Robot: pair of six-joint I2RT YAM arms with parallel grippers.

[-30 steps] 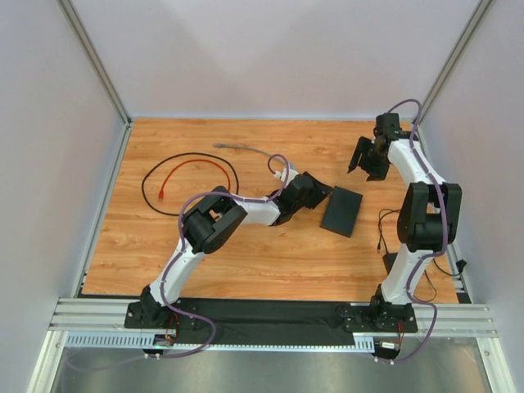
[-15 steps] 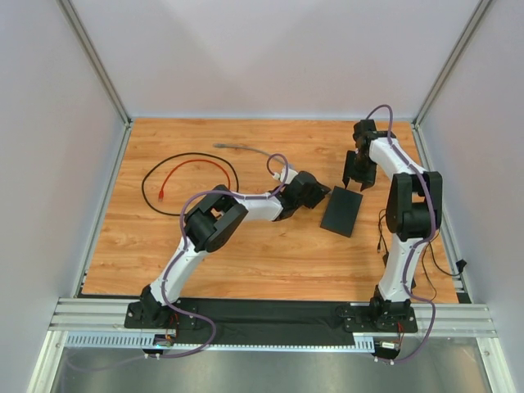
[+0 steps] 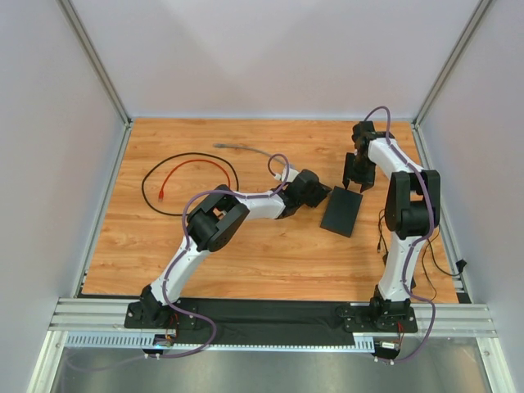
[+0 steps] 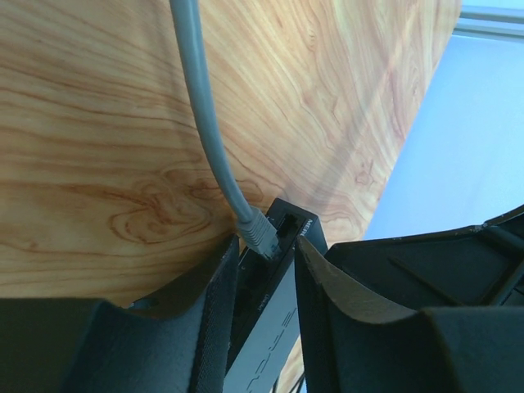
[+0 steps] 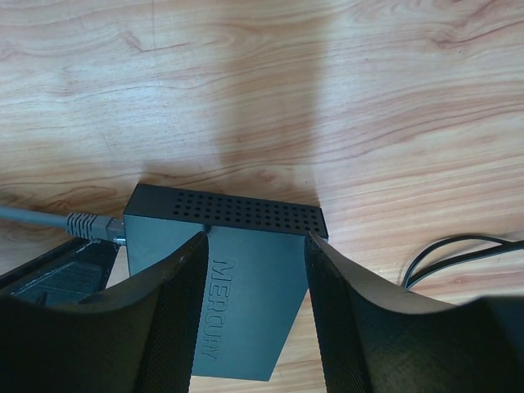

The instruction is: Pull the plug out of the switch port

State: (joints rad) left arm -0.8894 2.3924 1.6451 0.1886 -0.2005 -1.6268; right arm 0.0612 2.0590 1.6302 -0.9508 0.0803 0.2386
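The switch [image 3: 341, 211] is a flat black box lying on the wooden table right of centre. A grey cable [image 3: 246, 149] ends in a grey plug [image 4: 260, 233] seated in a port on the switch's left edge; the plug also shows in the right wrist view [image 5: 88, 225]. My left gripper [image 3: 317, 195] sits low at that edge, jaws a little apart, straddling the plug [image 4: 266, 246] without pinching it. My right gripper [image 3: 358, 176] is open above the far, vented end of the switch [image 5: 237, 213], one finger over each side [image 5: 255, 239].
A black cable loop [image 3: 155, 201] and a red cable [image 3: 184, 166] lie at the left. A thin black cord [image 3: 383, 225] and a small black brick [image 3: 391, 262] lie by the right arm's base. Walls enclose the table on three sides.
My right arm has swung in from the back right and come down over the far end of the switch. My left gripper has stayed at the plug.
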